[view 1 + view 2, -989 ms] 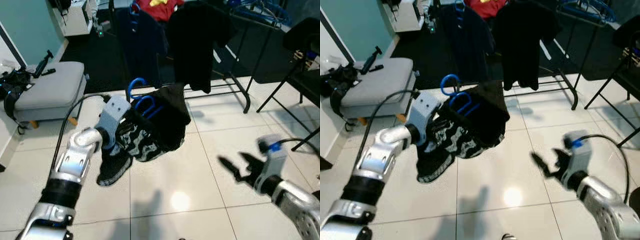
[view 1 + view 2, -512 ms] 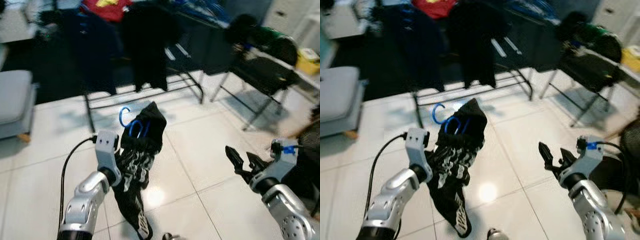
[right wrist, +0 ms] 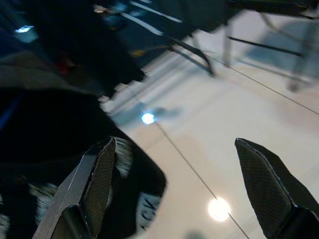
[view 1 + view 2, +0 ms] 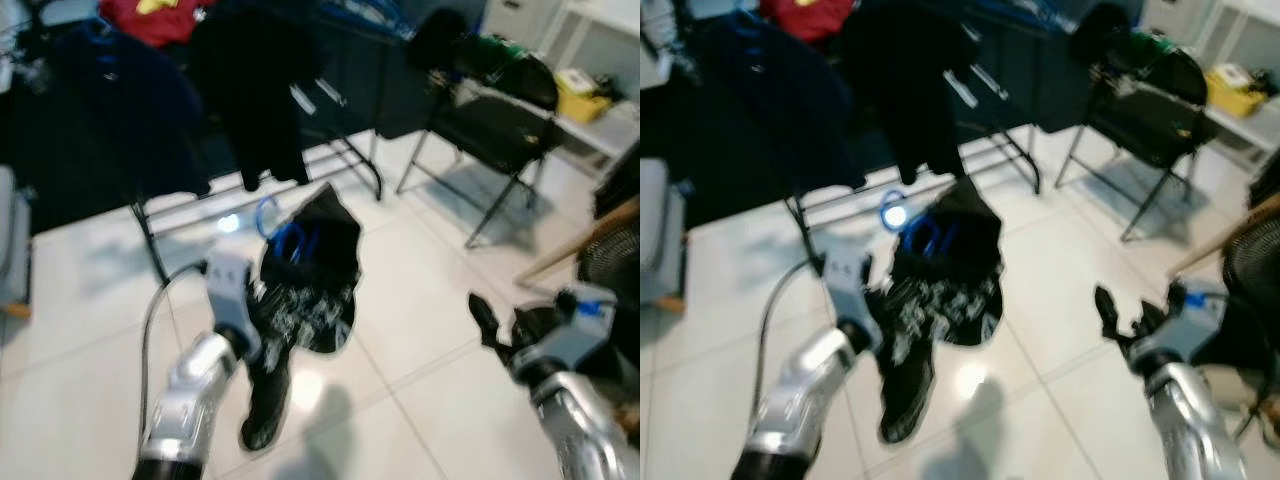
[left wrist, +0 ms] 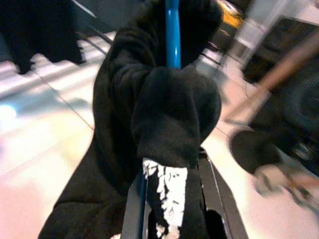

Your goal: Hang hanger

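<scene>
A blue hanger (image 4: 290, 240) carries a black garment with white print (image 4: 310, 300), held up in front of me over the tiled floor. My left gripper (image 4: 258, 305) is shut on the hanger and cloth from the left. In the left wrist view the blue hanger bar (image 5: 172, 30) rises out of the bunched garment (image 5: 169, 109) between the two fingers (image 5: 133, 209). My right gripper (image 4: 488, 322) hangs open low on the right, apart from the garment. Its two fingers (image 3: 94, 184) stand wide apart with nothing between them. The picture is blurred.
A black clothes rack (image 4: 150, 235) with dark and red clothes (image 4: 240, 90) stands behind the held garment. A black folding chair (image 4: 490, 130) is at the back right, beside a white shelf with a yellow item (image 4: 578, 82). White tiled floor (image 4: 400, 300) lies ahead.
The whole picture has swung to the right, so the camera moved. My left gripper still holds the hanger and garment, now slightly lower. The right gripper stays open.
</scene>
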You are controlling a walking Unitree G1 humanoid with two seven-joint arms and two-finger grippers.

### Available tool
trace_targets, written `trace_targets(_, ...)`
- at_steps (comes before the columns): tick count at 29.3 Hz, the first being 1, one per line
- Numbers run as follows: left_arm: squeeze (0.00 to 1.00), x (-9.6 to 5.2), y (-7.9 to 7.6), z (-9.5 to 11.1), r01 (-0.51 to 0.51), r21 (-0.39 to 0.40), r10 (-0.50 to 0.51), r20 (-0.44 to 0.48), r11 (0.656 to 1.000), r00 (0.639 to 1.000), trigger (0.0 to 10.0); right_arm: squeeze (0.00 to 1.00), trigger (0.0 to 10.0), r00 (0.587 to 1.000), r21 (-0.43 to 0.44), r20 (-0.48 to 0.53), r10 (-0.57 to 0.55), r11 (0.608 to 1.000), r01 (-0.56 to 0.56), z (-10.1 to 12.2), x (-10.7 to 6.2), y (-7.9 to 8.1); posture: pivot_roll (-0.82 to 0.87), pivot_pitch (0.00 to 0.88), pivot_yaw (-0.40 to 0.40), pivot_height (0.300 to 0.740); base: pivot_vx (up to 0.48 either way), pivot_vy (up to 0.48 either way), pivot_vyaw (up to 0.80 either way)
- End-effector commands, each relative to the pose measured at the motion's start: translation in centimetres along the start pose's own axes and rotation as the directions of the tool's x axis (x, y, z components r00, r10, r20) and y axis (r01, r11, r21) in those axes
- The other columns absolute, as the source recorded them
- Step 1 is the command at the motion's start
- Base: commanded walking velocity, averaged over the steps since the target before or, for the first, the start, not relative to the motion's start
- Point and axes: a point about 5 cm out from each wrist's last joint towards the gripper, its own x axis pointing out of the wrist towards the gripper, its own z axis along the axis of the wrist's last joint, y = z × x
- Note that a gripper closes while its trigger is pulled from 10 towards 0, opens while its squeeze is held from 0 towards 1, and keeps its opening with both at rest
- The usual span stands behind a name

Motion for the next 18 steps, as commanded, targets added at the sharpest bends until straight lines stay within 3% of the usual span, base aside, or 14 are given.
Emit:
trace_targets(1,0.00,-0.4,0.5,0.8,-0.032,0.040,0.031,0.047,0.999,0.998,10.0,0.00,10.0,1.000,0.013,-0.017,-0.005,1.000,0.006,-0.9,-0.2,0.1,-0.10,0.178,0.028,0.740,0.480,0.000,0.00)
trace_targets(6,0.00,-0.1,-0.4,0.9,-0.014,0.053,0.010,0.070,0.999,0.997,10.0,0.00,10.0,0.999,0.019,-0.004,0.037,0.999,-0.037,-0.9,0.6,0.9,-0.09,0.169,0.021,0.740,0.480,0.000,0.00)
trace_targets(18,0.00,0.4,-1.2,0.9,0.032,0.124,-0.039,0.053,0.992,0.998,10.0,0.00,10.0,0.999,0.025,0.013,0.033,0.999,-0.033,-1.1,0.6,0.9,-0.10,0.159,0.041,0.740,0.480,0.000,0.00)
